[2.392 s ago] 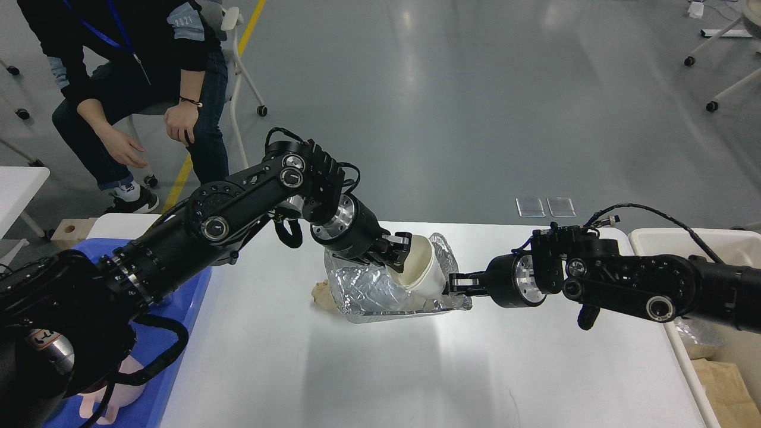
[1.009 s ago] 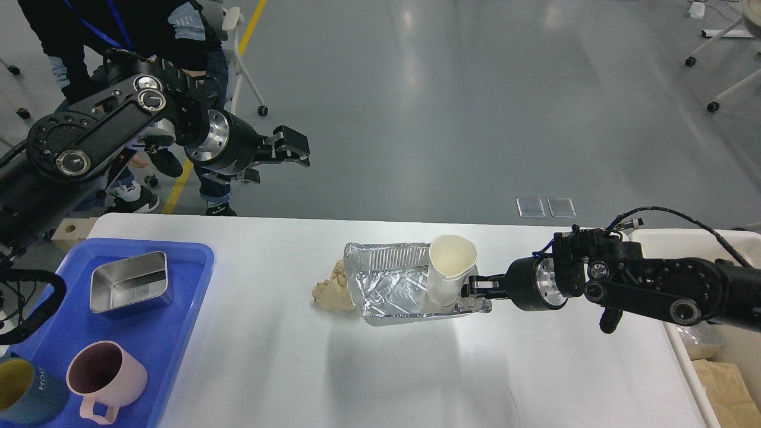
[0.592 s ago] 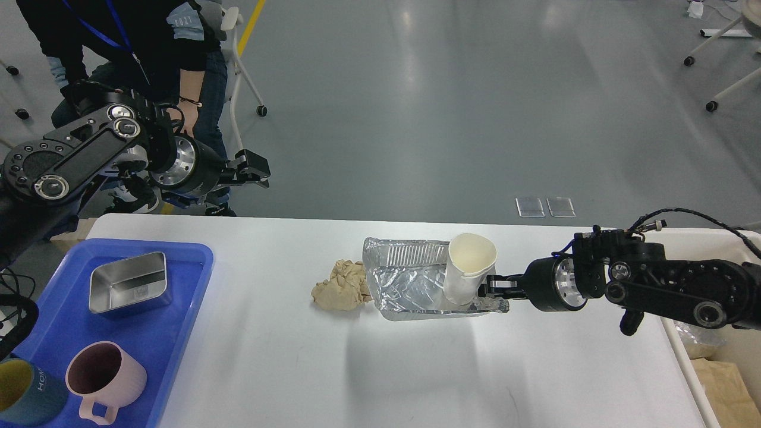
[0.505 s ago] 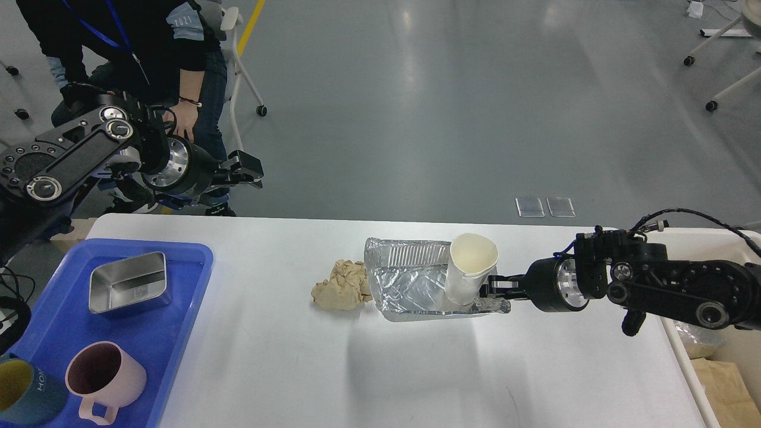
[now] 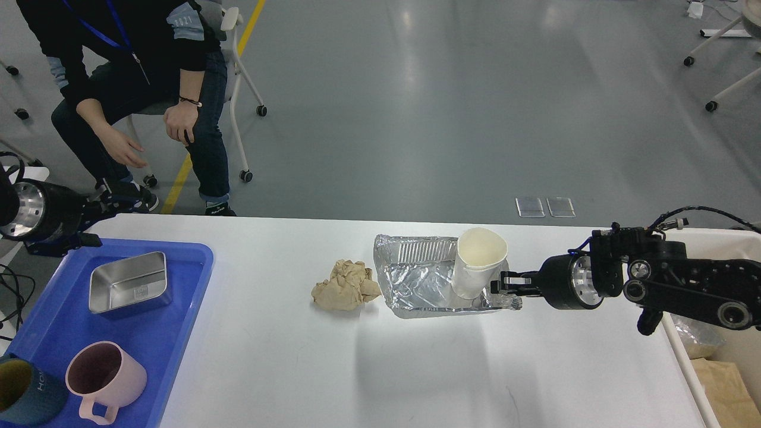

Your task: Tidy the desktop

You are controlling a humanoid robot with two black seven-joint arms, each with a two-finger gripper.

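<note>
Head view, the only one there is. The surface [image 5: 416, 368] is the big white top filling the lower half of the shot, with the blue tray [image 5: 71, 333] lying on its left end and a cream bin [image 5: 701, 238] just off its right edge. It's rigid and fixed, so nothing to grab there; the handling question is really about the junk on it.

The foil tray [image 5: 428, 285] is held up above mid-surface. I'd guess it's feather-light, crumples easily and flexes if lifted by one corner. The right claw [image 5: 504, 285] is at its right rim and looks pinched on that foil edge. The paper cup [image 5: 478, 270] stands inside the tray at that end, so it probably tips if the foil sags. Supporting under the base would be safer than a rim hold. The paper wad [image 5: 348, 285] lies just left of the foil. It's soft and light, so a squeeze anywhere should work.

On the blue tray are a steel tin [image 5: 128, 285], a pink mug [image 5: 104, 380] and a dark mug [image 5: 24, 398] that's cut off at the frame corner.

Hard to see:
- The left claw [image 5: 89, 223] is small, dark and half hidden at the far left. It's apart, though.
- The bin's contents are mostly out of frame.
- The exact contact between the right claw and the foil is murky.
</note>
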